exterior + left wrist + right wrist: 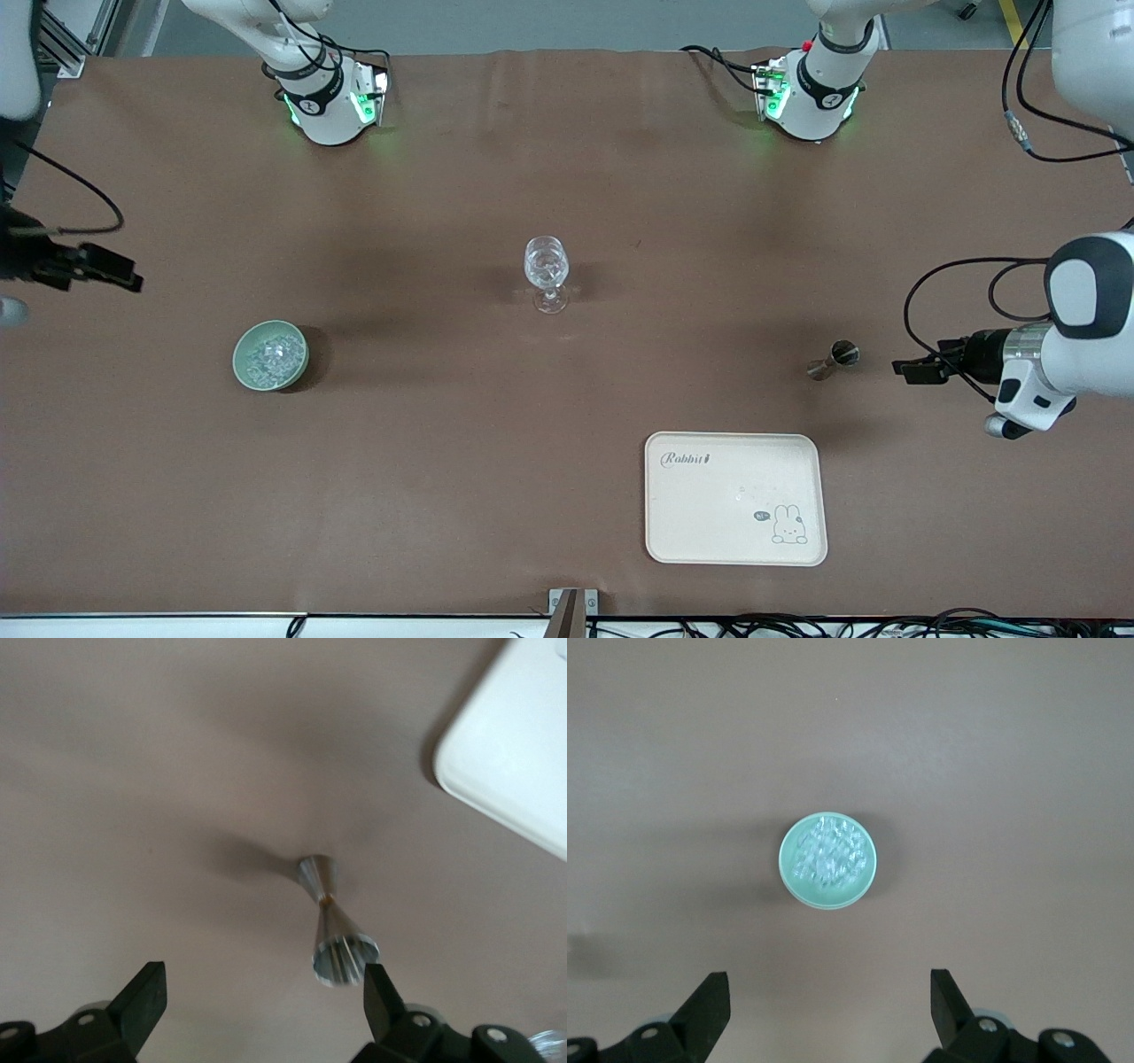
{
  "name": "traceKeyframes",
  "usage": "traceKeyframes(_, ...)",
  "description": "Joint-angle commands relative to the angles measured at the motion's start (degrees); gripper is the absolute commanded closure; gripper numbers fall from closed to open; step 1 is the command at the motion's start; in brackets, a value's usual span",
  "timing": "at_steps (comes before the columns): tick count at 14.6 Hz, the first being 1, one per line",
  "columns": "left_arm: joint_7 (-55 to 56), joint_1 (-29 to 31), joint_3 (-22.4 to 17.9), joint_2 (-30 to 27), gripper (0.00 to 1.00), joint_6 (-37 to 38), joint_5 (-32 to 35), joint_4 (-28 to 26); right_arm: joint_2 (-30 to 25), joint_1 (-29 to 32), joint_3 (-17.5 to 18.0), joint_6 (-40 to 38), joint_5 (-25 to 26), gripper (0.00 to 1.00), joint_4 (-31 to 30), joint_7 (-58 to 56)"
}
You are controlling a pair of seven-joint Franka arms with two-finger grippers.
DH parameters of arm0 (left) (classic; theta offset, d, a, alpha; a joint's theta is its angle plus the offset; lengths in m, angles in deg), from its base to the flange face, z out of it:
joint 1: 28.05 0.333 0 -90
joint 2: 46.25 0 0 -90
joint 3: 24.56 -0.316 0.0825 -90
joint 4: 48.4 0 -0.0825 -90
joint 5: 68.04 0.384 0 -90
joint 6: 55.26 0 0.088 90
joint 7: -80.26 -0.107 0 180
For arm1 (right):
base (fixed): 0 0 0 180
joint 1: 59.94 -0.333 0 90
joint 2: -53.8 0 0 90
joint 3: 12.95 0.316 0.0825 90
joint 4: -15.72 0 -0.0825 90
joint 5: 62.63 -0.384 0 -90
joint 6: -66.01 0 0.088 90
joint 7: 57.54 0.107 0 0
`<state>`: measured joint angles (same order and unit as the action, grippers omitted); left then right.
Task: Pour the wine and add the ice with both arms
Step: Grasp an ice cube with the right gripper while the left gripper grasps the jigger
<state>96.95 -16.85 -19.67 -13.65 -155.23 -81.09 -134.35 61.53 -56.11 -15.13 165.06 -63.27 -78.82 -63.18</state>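
A clear wine glass (pixel 547 270) stands upright mid-table. Toward the right arm's end, a pale green bowl (pixel 270 354) (pixel 828 859) holds several chunks of ice (pixel 272 354) (pixel 827 853). My right gripper (pixel 131 278) (pixel 830 997) hangs open and empty over the table, short of the bowl. A small metal jigger (pixel 833 359) (pixel 332 921) stands on its narrow end toward the left arm's end, its wide mouth facing up. My left gripper is open and above the table, short of the jigger. No wine shows.
A cream tray (pixel 735 496) (pixel 514 753) with a rabbit print lies nearer to the front camera than the jigger. Both arm bases (pixel 332 102) (pixel 811 97) stand along the table's edge farthest from that camera. Cables run beside the left arm.
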Motion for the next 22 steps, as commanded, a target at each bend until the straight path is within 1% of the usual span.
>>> traceKeyframes(1,9.7,3.6,0.3,3.6,0.04,0.7,-6.7,3.0,0.2,-0.1,0.1,8.1,-0.5,0.00,-7.3,-3.9)
traceKeyframes(3,15.1,3.8,0.2,5.4,0.04,0.7,-12.2,3.0,1.4,-0.1,0.1,12.2,-0.5,0.00,-10.6,-4.5)
traceKeyframes(4,17.2,3.8,0.2,6.5,0.04,0.7,-13.9,3.0,1.9,-0.3,0.1,14.8,-0.5,0.00,-12.6,-4.6)
traceKeyframes(6,19.9,4.3,0.2,8.5,0.04,0.7,-15.8,3.0,2.5,-1.2,0.2,22.1,-0.6,0.00,-18.2,-4.6)
traceKeyframes(8,20.3,5.9,0.2,10.8,0.04,0.7,-20.8,3.0,3.3,-1.8,0.2,29.4,-0.6,0.00,-23.7,-4.6)
traceKeyframes(10,20.6,6.9,0.2,12.2,0.04,0.7,-26.4,2.9,5.0,-1.8,1.2,35.8,-0.6,0.00,-27.0,-4.6)
traceKeyframes(12,20.2,6.8,0.2,13.3,0.04,0.7,-27.0,2.8,7.6,-1.8,1.3,40.6,-0.6,0.00,-28.4,-4.6)
traceKeyframes(13,20.2,7.0,0.2,14.7,0.09,0.8,-27.7,2.8,8.6,-1.9,1.4,42.3,-0.6,0.00,-29.1,-4.6)
traceKeyframes(14,19.9,7.2,0.2,15.7,0.11,1.0,-29.5,2.8,9.1,-2.0,1.4,44.0,-0.6,0.03,-29.8,-4.5)
traceKeyframes(15,19.6,7.2,0.2,16.0,0.11,1.0,-30.5,2.8,9.8,-2.3,1.4,45.0,-0.6,0.09,-30.2,-4.5)
traceKeyframes(18,19.3,7.1,0.2,16.4,0.11,1.0,-30.1,2.5,10.5,-2.4,1.5,45.1,-0.6,0.32,-30.3,-4.5)
traceKeyframes(20,19.3,6.6,0.3,17.1,0.10,1.4,-29.9,2.3,11.1,-2.3,1.5,45.1,-0.6,0.33,-30.3,-4.6)
traceKeyframes(21,19.7,6.6,0.3,17.3,0.01,1.5,-30.0,2.1,11.3,-2.3,1.5,45.2,-0.5,0.33,-30.3,-4.5)
traceKeyframes(22,19.6,6.6,0.5,17.8,0.00,1.6,-30.2,1.7,11.5,-2.2,1.5,45.4,-0.5,0.33,-30.3,-4.5)
